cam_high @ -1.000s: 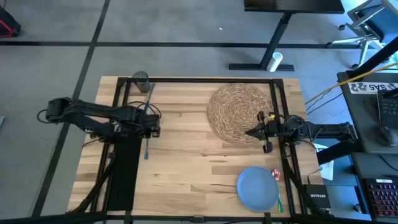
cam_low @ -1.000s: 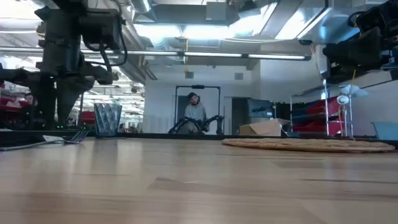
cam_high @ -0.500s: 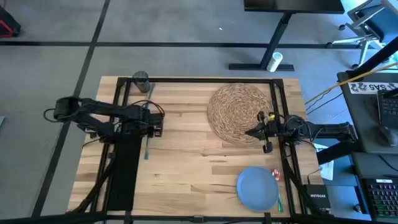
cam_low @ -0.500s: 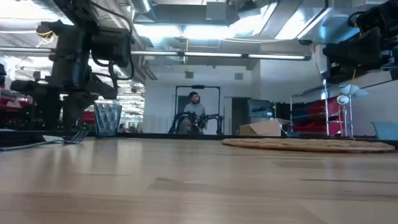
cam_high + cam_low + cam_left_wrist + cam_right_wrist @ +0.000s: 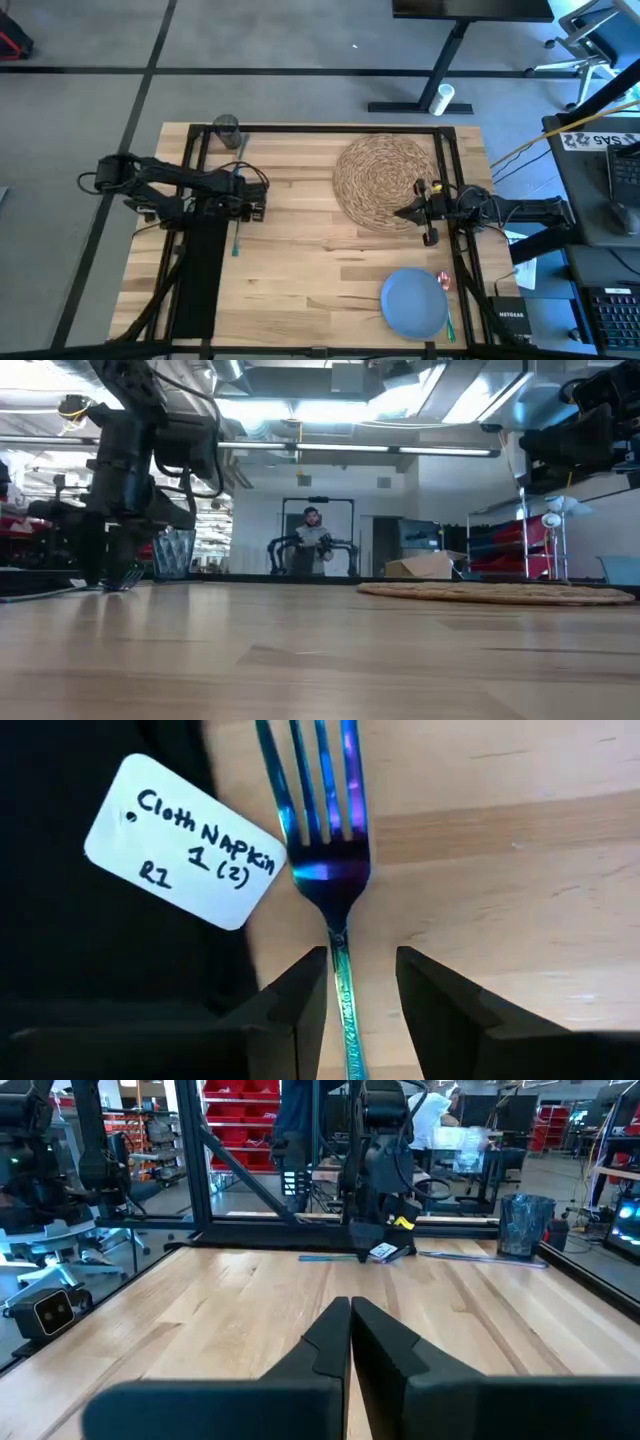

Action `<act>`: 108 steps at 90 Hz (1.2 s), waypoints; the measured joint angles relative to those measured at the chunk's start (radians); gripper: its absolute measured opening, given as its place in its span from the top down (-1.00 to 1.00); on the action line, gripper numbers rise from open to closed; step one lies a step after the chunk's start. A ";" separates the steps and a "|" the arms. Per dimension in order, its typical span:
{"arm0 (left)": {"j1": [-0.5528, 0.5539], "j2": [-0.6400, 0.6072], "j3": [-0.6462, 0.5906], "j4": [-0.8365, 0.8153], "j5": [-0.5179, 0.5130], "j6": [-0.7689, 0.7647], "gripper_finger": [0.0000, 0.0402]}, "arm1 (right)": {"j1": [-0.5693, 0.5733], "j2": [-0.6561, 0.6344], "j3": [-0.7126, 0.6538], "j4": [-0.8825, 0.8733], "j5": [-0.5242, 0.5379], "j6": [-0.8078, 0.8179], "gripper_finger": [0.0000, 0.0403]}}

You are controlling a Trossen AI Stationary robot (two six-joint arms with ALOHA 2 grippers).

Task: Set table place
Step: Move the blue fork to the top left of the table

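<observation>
Left gripper [image 5: 361,990] hung low over the table [image 5: 300,260] with its two fingers [image 5: 298,1005] parted, one on either side of the teal fork's [image 5: 330,870] thin handle and not pressing on it. Just past the fingertips the fork's tines pointed away from the gripper. Beside the fork, on the gripper's outer side, lay the black napkin [image 5: 200,270], with a white tag [image 5: 185,842] reading "Cloth Napkin". Farther out beyond the fork stood the grey glass [image 5: 226,129]. Right gripper [image 5: 349,1342] waited with fingers pressed together and empty, above the near edge of the woven placemat [image 5: 385,180]; the blue plate [image 5: 414,302] sat in front of it, toward the table's front edge.
</observation>
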 joint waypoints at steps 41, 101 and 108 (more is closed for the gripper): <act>0.000 0.000 0.000 0.003 -0.007 0.026 0.47 | 0.000 0.000 0.000 0.000 0.000 0.000 1.00; 0.000 -0.004 -0.060 0.084 0.025 0.025 0.75 | 0.000 0.000 0.000 0.000 0.000 0.000 1.00; 0.000 -0.006 -0.052 0.088 0.025 0.033 0.87 | 0.000 0.000 0.000 0.000 0.000 0.000 1.00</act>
